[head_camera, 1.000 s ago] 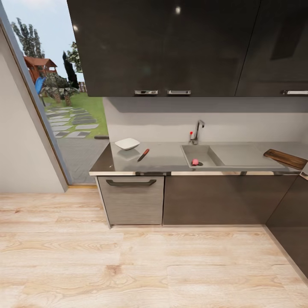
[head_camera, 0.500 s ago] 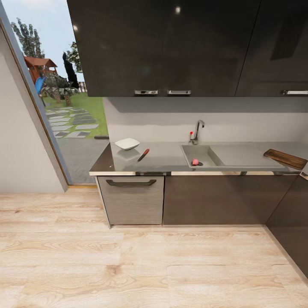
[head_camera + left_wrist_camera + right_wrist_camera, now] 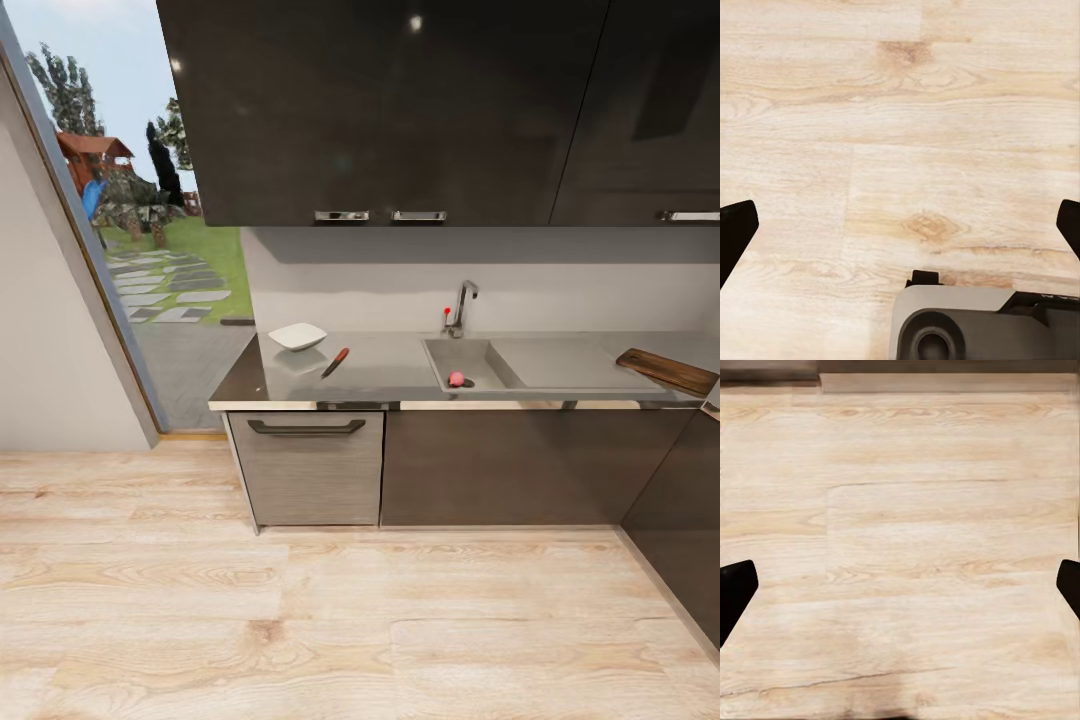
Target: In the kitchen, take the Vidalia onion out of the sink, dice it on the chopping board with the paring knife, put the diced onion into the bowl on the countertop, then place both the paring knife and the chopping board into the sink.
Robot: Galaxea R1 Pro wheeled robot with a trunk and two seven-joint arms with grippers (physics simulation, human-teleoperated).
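A small pink onion (image 3: 456, 378) is seen in the grey sink (image 3: 480, 352); both end effectors (image 3: 900, 225) (image 3: 900, 585) are spread over floor (image 3: 907, 510).

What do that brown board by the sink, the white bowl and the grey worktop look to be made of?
The dark brown rectangular chopping board looks like wood, going by its warm streaked colour. The white squarish bowl seems to be glazed ceramic or plastic; its smooth plain surface leaves that open. The glossy grey countertop looks like polished stone or laminate: it mirrors the bowl faintly.
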